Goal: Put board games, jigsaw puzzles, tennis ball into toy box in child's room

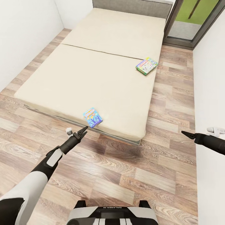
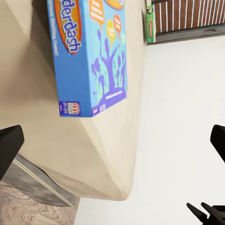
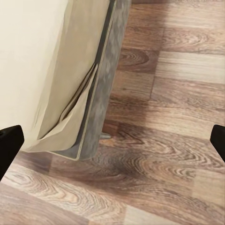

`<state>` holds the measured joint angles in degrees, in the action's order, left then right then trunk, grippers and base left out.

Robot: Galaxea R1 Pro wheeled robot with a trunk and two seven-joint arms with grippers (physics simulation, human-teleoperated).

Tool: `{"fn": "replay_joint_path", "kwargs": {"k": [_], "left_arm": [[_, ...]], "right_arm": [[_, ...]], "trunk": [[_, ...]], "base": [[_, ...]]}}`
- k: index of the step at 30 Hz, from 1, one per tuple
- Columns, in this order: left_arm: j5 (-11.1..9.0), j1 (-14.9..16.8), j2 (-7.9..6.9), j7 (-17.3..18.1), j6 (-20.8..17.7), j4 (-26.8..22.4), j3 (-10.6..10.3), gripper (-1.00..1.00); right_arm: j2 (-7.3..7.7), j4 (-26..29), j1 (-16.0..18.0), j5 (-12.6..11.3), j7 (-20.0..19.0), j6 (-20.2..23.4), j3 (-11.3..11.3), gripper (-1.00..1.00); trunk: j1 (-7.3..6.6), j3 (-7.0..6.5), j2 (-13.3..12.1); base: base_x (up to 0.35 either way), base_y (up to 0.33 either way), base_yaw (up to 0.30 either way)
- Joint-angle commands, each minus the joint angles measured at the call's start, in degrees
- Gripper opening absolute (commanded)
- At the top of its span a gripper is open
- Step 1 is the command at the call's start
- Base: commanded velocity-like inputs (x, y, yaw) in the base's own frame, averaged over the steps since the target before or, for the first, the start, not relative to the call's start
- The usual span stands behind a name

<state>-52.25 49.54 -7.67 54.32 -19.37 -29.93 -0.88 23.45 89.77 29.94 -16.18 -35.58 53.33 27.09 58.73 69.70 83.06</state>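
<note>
Two board games lie on the beige bed [image 1: 93, 72]. A mostly blue one [image 1: 92, 117] rests near the bed's front edge, and a white-green one [image 1: 147, 66] sits by its right edge. My left gripper [image 1: 83, 130] hovers open just short of the blue box and points at it. In the left wrist view the blue box [image 2: 89, 56] lies ahead between the spread fingers [image 2: 9, 145], with the white-green box [image 2: 149, 23] far beyond. My right gripper [image 1: 186, 133] stands open over the floor to the right of the bed, facing the bed's corner [image 3: 70, 126].
Wood-plank floor [image 1: 131, 175] surrounds the bed, with a strip of it along the right side. White walls close in at left and right. A dark-framed glass door [image 1: 193, 22] stands at the back right, beside the grey headboard [image 1: 131, 6].
</note>
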Motion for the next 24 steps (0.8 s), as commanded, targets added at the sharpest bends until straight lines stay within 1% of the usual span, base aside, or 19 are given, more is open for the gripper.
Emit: {"fn": "replay_joint_path", "kwargs": {"k": [1,24], "left_arm": [[-0.46,0.02,-0.16,0.09,-0.58,0.02,-0.10,1.00],[-0.39,0.03,-1.06,0.02,-0.51,0.33,-0.03,1.00]], "right_arm": [[-0.05,0.12,0.02,0.10,-0.28,0.32,0.07,1.00],[-1.02,0.68,-0.06,0.17,-0.28,0.30,0.06,1.00]], "trunk": [[0.00,0.02,0.02],[0.00,0.02,0.02]], "base": [[0.000,0.000,0.000],[0.000,0.000,0.000]]}}
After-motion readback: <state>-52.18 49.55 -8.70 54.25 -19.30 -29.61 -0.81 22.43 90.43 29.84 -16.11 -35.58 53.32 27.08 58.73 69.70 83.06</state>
